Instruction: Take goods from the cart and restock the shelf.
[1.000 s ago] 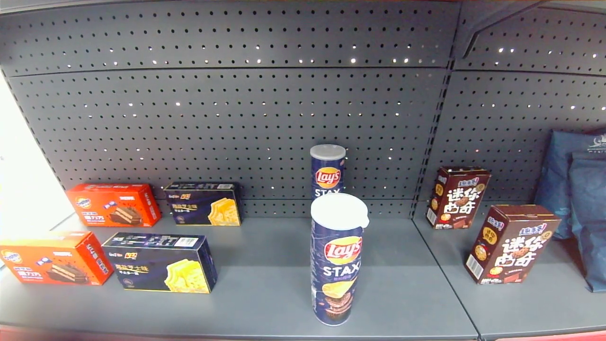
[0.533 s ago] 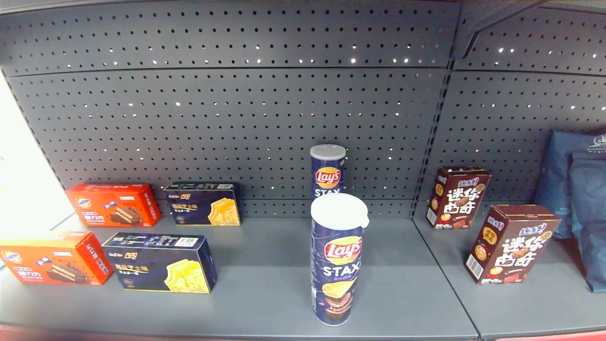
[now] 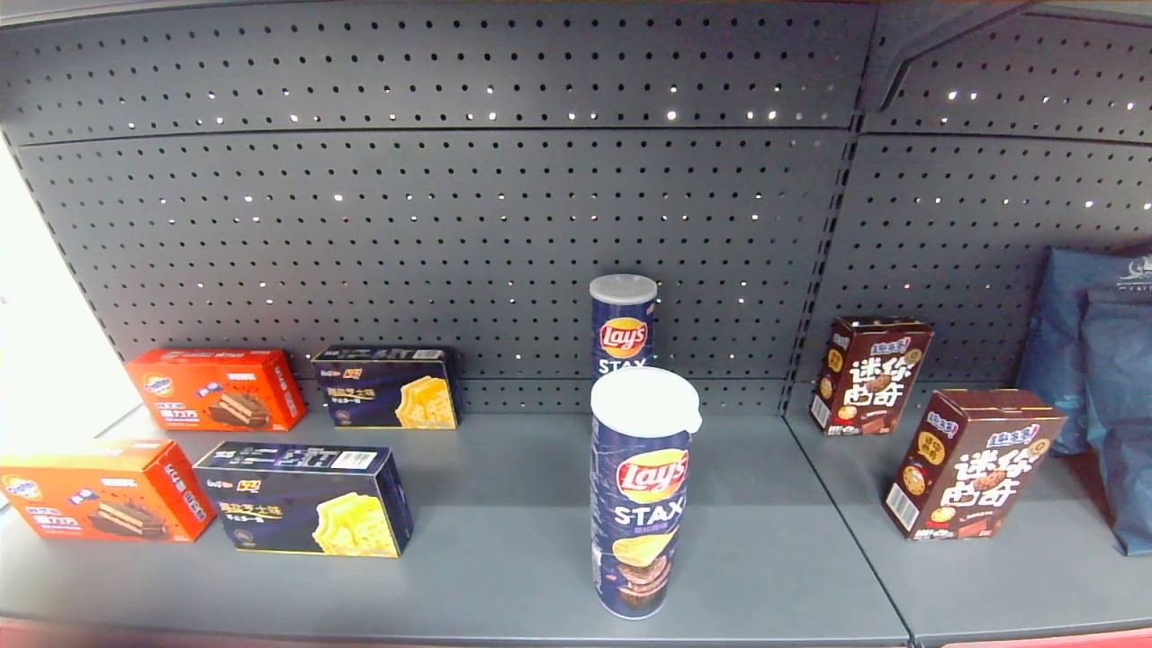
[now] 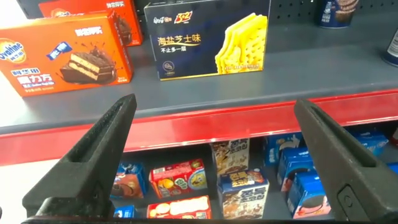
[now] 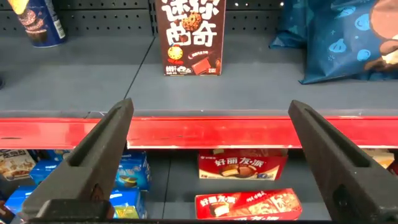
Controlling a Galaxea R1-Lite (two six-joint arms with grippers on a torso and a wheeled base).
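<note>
- Judging from two empty pincers held before the shelf [image 3: 504, 504], the step in hand is taken to be the pause between placements: nothing is carried, and the next item is yet to be fetched from the cart.
- The next move probably calls for a turn towards the cart, a grasp suited to a box or a can, and a placement in the row of matching goods.
- The left pincer [image 4: 214, 104] is held wide open and empty, just in front of the shelf's red edge.
- At the left end, two orange wafer boxes are laid on their long sides, one in front [image 3: 103, 490] and one behind [image 3: 216, 389]. Both are shut, so the contents cannot be judged.
- Just beside them, two dark blue cracker boxes are laid the same way, front [image 3: 306, 499] and rear [image 3: 387, 387], and are also shut.
- Near the middle, two crisp cans are stood upright with lids on, one forward [image 3: 641, 490] and one at the back panel [image 3: 623, 324].
- In the right bay, two brown biscuit boxes are stood upright and shut, rear [image 3: 868, 373] and front [image 3: 972, 463].
- At the far right, blue bags [image 3: 1111, 396] are propped near the back panel.
- The right pincer [image 5: 210, 104] is likewise spread open and empty, facing the front brown box.
- Below the red edge, a lower shelf [image 4: 239, 180] packed with small boxes is seen.
</note>
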